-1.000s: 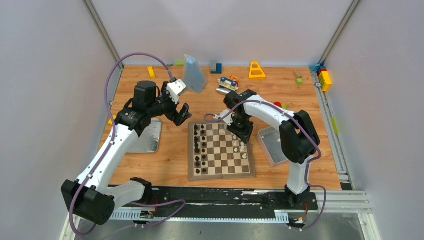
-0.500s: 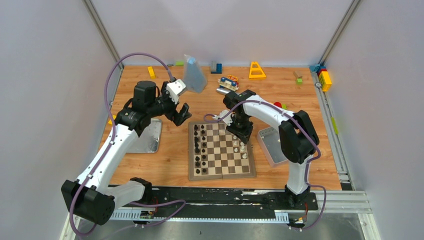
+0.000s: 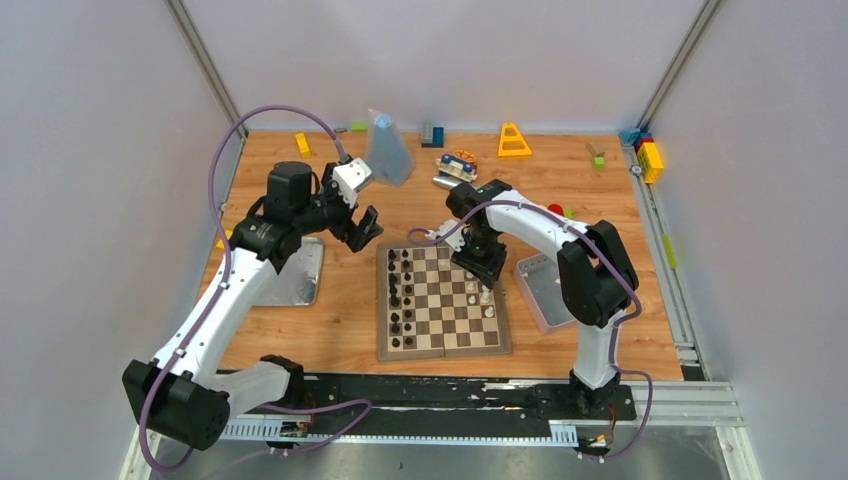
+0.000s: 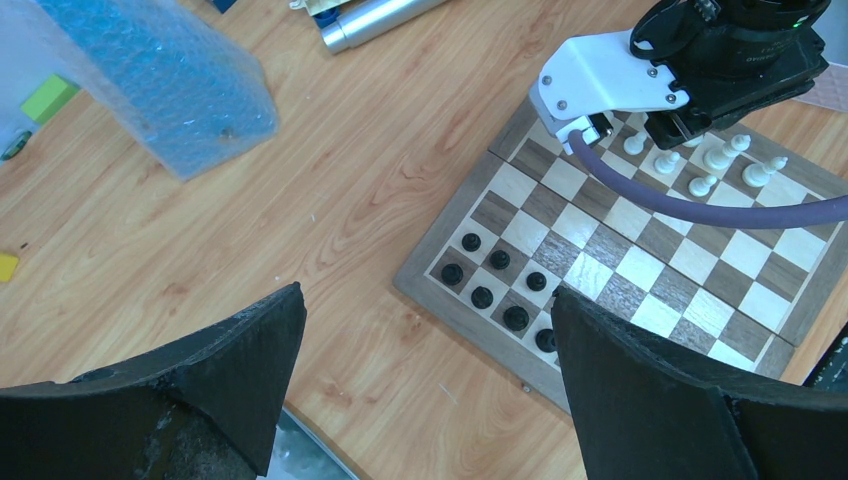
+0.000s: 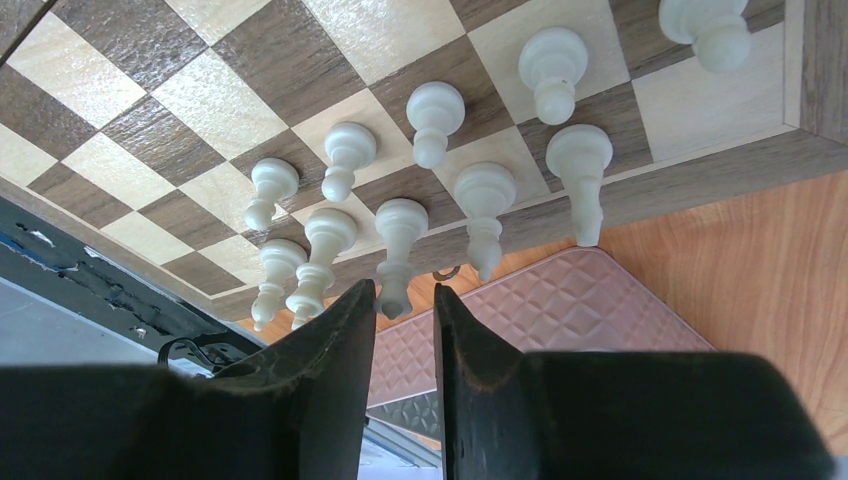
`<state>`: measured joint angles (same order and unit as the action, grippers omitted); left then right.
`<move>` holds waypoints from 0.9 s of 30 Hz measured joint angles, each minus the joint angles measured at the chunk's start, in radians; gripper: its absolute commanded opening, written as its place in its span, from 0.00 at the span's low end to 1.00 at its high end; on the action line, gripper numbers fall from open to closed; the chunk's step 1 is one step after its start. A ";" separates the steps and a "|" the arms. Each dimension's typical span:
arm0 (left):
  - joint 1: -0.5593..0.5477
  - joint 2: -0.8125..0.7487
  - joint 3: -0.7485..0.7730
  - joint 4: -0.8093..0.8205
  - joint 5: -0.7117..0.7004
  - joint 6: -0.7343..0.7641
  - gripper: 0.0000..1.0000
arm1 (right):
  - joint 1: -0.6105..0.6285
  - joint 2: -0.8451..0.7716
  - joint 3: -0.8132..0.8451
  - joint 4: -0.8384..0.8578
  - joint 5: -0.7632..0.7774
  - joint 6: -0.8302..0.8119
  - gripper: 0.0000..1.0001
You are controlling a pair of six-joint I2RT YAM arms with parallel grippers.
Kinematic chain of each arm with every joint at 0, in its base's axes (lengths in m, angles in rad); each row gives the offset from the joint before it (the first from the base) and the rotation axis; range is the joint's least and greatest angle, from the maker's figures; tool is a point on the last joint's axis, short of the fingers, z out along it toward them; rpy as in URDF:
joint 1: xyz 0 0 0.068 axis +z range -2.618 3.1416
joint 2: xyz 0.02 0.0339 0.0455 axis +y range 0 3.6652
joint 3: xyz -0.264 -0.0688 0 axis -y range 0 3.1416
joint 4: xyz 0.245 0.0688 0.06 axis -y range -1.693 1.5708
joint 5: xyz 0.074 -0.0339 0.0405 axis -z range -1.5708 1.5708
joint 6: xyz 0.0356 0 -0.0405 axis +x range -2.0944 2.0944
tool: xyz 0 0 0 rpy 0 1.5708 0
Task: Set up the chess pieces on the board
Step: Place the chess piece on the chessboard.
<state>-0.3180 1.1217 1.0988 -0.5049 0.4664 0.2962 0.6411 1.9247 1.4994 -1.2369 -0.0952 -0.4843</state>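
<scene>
The board [image 3: 440, 349] lies in the middle of the table. Black pieces [image 3: 398, 290] fill its left columns; several white chess pieces [image 3: 478, 292] stand near its right edge. My right gripper [image 3: 486, 272] hangs over those white pieces. In the right wrist view its jaws [image 5: 403, 300] stand a narrow gap apart, flanking the top of one white piece [image 5: 398, 245] that stands on the board's edge row; I see no contact. My left gripper [image 3: 365, 232] is wide open and empty, above the table by the board's far-left corner [image 4: 425, 330].
A metal tin [image 3: 545, 290] sits right of the board and a flat metal lid [image 3: 300, 272] left of it. A bubble-wrap bag [image 3: 388, 150], a metal cylinder [image 4: 375, 18], toy blocks and a yellow triangle [image 3: 514, 140] lie along the far side.
My right gripper has stayed in place over the white pieces. The left arm has not moved.
</scene>
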 measured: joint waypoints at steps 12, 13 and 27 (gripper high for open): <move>0.000 0.000 0.000 0.000 0.000 0.000 1.00 | 0.000 0.000 0.002 0.000 0.000 0.003 0.28; 0.000 0.000 0.000 0.000 0.000 0.000 1.00 | 0.000 0.000 0.002 0.000 0.000 0.004 0.28; 0.005 0.000 0.000 0.000 0.002 0.000 1.00 | 0.000 0.000 0.015 0.000 -0.021 0.012 0.27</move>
<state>-0.3134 1.1217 1.0988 -0.5045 0.4683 0.2962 0.6411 1.9247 1.5143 -1.2369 -0.1162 -0.4725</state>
